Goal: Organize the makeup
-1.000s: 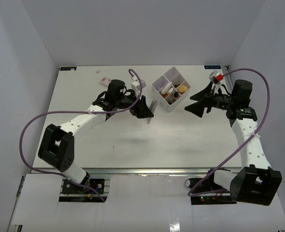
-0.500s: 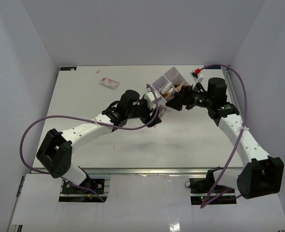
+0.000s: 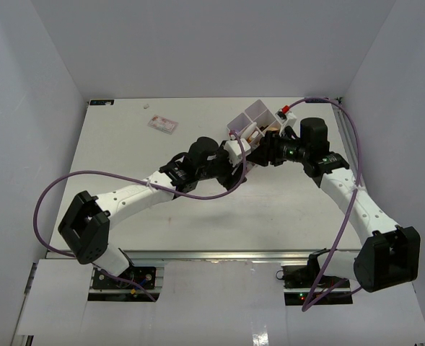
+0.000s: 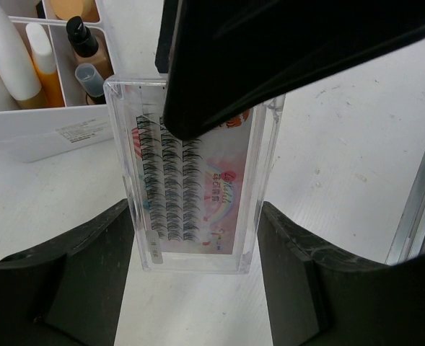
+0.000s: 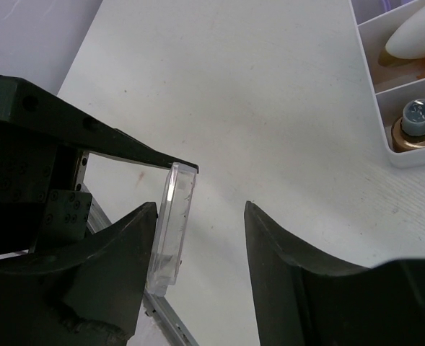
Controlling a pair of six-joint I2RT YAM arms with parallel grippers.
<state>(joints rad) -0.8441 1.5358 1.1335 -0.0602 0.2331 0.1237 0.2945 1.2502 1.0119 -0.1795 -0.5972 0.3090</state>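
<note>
Clamping the clear false-lash case (image 4: 198, 189) by its two long edges, the left claw (image 4: 195, 216) has a black finger against each side. The case stands out ahead of its fingertips, with rows of dark lashes and a pastel printed card showing through the lid. The right claw (image 5: 200, 209) is about half open and closing, but grips nothing yet. Seen from its own wrist, the case appears edge-on inside its gap, right beside one finger and apart from the other; whether it touches that finger I cannot tell. From the left wrist, a black right-claw finger crosses over the far end of the case. Beyond the left claw's tips and to their left, the white divided box (image 4: 46, 133) sits on the white table (image 4: 356, 130). Its nearest compartments hold a white tapered piece (image 4: 6, 50), an orange tube with white cap (image 4: 46, 72), a beige bottle with dark cap (image 4: 89, 50) and a small clear-capped bottle (image 4: 91, 78). Overhead, a flat pink packet (image 3: 163, 124) lies well apart from both claws, off to the left claw's left.
</note>
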